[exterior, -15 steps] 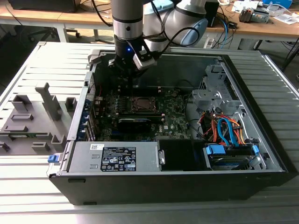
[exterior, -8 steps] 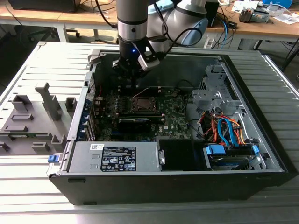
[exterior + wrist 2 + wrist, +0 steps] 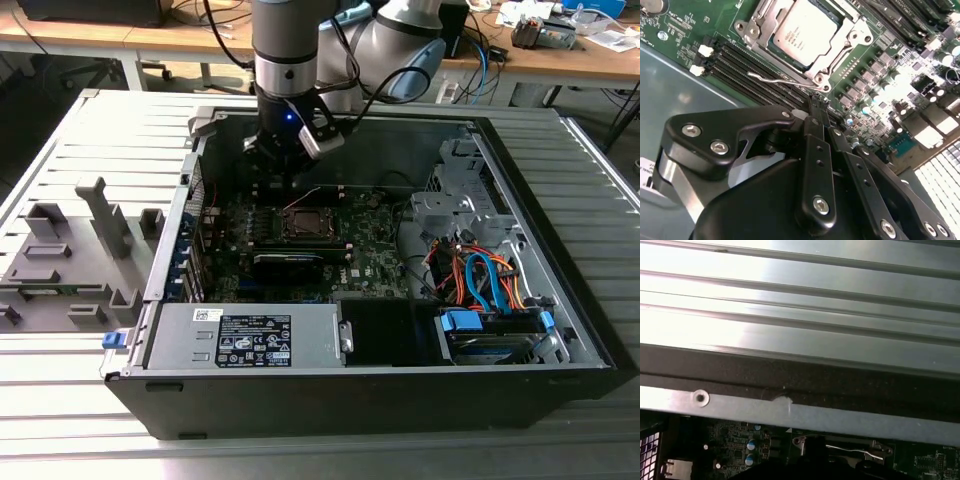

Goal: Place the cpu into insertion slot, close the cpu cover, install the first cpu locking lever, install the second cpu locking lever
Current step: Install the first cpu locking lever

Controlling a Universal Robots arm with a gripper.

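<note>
- Sitting flat in the insertion slot [image 3: 805, 37], the cpu [image 3: 802, 35] shows its pale metal top face-up; being square, it has no clear long axis, and its edges run parallel to the socket rim.
- The cpu cover [image 3: 837, 50] lies closed around it, framing the chip through its window.
- One thin wire locking lever [image 3: 782, 80] runs along the socket's edge beside the dark memory slots [image 3: 747, 67], slightly raised.
- The gripper [image 3: 819, 107] hangs just beside that lever, its slim black fingers [image 3: 816, 150] drawn close together with nothing visible between them.
- In the exterior view the gripper [image 3: 283, 170] reaches into the open computer case [image 3: 560, 330] above the motherboard [image 3: 375, 250].
- That case also holds a power supply [image 3: 250, 335], a drive with blue and orange cables [image 3: 485, 280], and a metal bay [image 3: 450, 190].
</note>
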